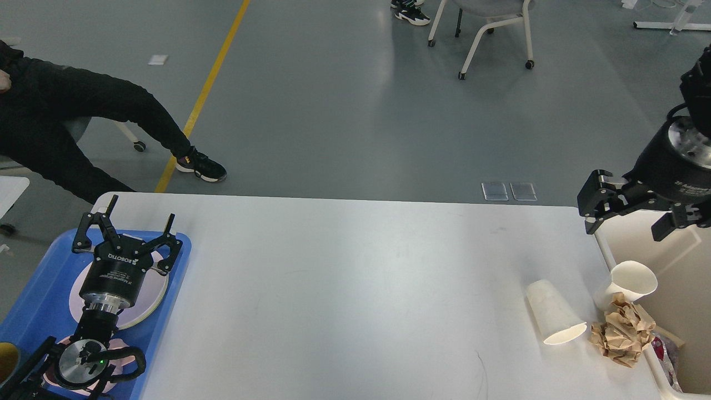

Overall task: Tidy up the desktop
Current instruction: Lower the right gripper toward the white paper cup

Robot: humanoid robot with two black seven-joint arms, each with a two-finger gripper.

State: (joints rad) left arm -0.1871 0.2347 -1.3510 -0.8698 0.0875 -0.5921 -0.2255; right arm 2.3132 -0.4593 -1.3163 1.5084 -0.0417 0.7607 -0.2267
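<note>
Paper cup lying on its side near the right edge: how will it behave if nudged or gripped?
The paper cup lies on its side on the smooth desktop, so a nudge would probably roll it in a curve. It looks thin-walled and empty: likely light, and it may crush under firm fingers.

A tray (166, 289) is set at the left edge of the desk (344, 289), overhanging it. Two plates are laid in the tray, one (147, 303) behind the other (119, 355), and the left end effector (136, 225) is positioned above the rear plate. Near the right edge of the desk, a paper cup (552, 316) is laid on its side. Just right of it, a crumpled paper wad (622, 333) is placed at the front right corner, touching the bin (655, 244) found beside the right edge. A second cup (630, 280) is seen behind the wad, against the bin's rim. The right end effector (594, 203) is held over the back right corner.
</note>
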